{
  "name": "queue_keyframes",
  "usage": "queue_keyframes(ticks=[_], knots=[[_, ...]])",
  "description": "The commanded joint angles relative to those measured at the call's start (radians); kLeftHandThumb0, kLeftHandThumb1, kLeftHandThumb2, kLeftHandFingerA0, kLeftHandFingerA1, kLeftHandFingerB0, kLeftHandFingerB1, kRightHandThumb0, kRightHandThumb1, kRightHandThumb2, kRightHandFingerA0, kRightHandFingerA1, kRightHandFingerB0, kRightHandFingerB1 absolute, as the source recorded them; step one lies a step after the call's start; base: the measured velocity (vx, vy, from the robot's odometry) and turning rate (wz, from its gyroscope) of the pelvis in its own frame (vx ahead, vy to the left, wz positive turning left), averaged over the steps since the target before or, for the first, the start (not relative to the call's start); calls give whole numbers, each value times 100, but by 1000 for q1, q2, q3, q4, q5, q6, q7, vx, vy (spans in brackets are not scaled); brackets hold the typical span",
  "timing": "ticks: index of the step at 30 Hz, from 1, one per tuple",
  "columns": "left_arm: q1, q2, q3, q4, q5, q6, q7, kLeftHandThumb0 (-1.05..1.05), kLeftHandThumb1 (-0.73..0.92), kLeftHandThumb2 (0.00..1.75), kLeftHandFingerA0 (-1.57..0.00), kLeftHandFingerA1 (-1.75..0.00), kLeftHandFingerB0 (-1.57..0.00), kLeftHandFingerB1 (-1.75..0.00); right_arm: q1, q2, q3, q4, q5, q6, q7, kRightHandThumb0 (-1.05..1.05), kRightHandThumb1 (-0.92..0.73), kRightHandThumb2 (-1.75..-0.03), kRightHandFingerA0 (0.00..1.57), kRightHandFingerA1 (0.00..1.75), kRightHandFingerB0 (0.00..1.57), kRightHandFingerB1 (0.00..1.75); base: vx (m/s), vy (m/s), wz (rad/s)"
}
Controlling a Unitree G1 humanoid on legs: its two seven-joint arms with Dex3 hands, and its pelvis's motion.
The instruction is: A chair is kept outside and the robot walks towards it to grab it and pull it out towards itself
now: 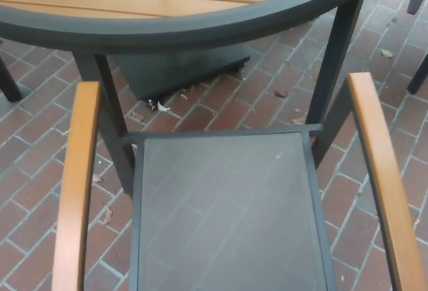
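Note:
The chair fills the lower part of the head view: a grey mesh seat (224, 211) in a dark metal frame, with a wooden armrest on the left (75, 190) and another on the right (381, 177). Its front edge sits just short of the round table (167, 27). The chair's back is below the picture's edge. Neither of my hands shows.
The round table has a wooden slat top and a thick dark rim, with dark legs (338, 43) either side of the seat's front. A dark base (180, 70) stands under it. Brick paving (27, 170) with a few dry leaves surrounds the chair.

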Motion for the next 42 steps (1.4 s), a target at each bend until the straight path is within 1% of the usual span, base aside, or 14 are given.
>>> queue_keyframes(ticks=[1, 4, 5, 9, 16, 18, 20, 26, 28, 29, 30, 31, 33, 42], knots=[[-11, 42, 95, -107, -133, -111, -99, -28, 67, 66, -62, -126, -37, -60, -45, 10, -50, -10, -27, -150, 46, -25, -83, -65, 62, 113, 54, 48, 0, 0, 8], [-112, 150, 187, -121, -105, -88, -130, -31, 42, 93, -53, -80, -8, -52, -97, -27, -82, 31, -74, -200, 48, -20, -76, -63, 41, 76, 25, 32, -7, -1, 9], [-176, 244, 249, -117, -91, -40, -155, -53, 48, 79, -2, -58, 0, -18, -110, -56, -106, 28, -108, -192, 32, -26, -52, -79, 3, 37, 3, 18, -22, -7, 10], [-339, 441, 379, -64, -106, 66, -204, -53, 56, 58, 0, -31, 0, -9, -138, -121, -166, 26, -177, -185, 7, -27, -50, -75, 0, 0, 0, 0, -51, -9, 10], [-509, 562, 482, 85, -132, 63, -232, -84, 37, 68, 0, -24, 0, 0, -147, -154, -244, 12, -221, -191, -18, -37, -49, -55, 0, 0, 0, 0, -29, -1, 0], [-520, 598, 527, 122, -147, 52, -274, -76, 49, 55, 0, 0, 0, 0, -126, -157, -272, -13, -231, -170, -23, -53, -41, -61, 0, 0, 0, 0, 9, 6, -3], [-512, 629, 579, 178, -208, 44, -359, -87, 51, 88, 0, -40, 0, -23, -113, -168, -293, -17, -220, -136, -15, -60, -38, -59, 0, 0, 0, 0, 0, 0, 0], [-412, 687, 731, 352, -272, -43, -575, -91, 55, 93, 0, -37, 0, -17, -87, -250, -364, 61, -200, -111, 44, -81, -39, -67, 0, 0, 0, 0, 0, 0, 0], [-356, 699, 799, 431, -298, -34, -647, -85, 48, 90, 0, -36, 0, -21, -88, -298, -399, 164, -248, -153, 32, -98, -59, -91, 0, 18, 0, 0, 0, 0, 0], [-322, 700, 844, 516, -317, -33, -688, -95, 42, 68, 0, 0, 0, 0, -93, -336, -422, 254, -266, -162, 23, -105, -61, -95, 0, 19, 0, 3, 0, 0, 0], [-312, 697, 858, 557, -324, -36, -699, -95, 42, 68, 0, 0, 0, 0, -96, -352, -430, 293, -265, -156, 20, -105, -61, -95, 0, 19, 0, 3, 0, 0, 0], [-302, 681, 894, 661, -358, -47, -725, -82, 48, 90, 0, -36, 0, -19, -104, -379, -448, 375, -262, -144, 3, -89, -65, -60, 0, 0, 0, 0, 0, 0, 0], [-301, 651, 939, 824, -404, -60, -740, -90, 52, 92, 0, -28, 0, -17, -131, -407, -468, 504, -246, -127, -31, -90, -60, -80, 0, 0, 0, 0, 0, 0, 0], [-379, 636, 970, 1435, -414, -112, -643, -98, 54, 88, 0, -16, 0, -3, -336, -446, -524, 997, -91, 55, -120, -96, -62, -84, 0, 1, 0, 0, 0, 0, 0]])
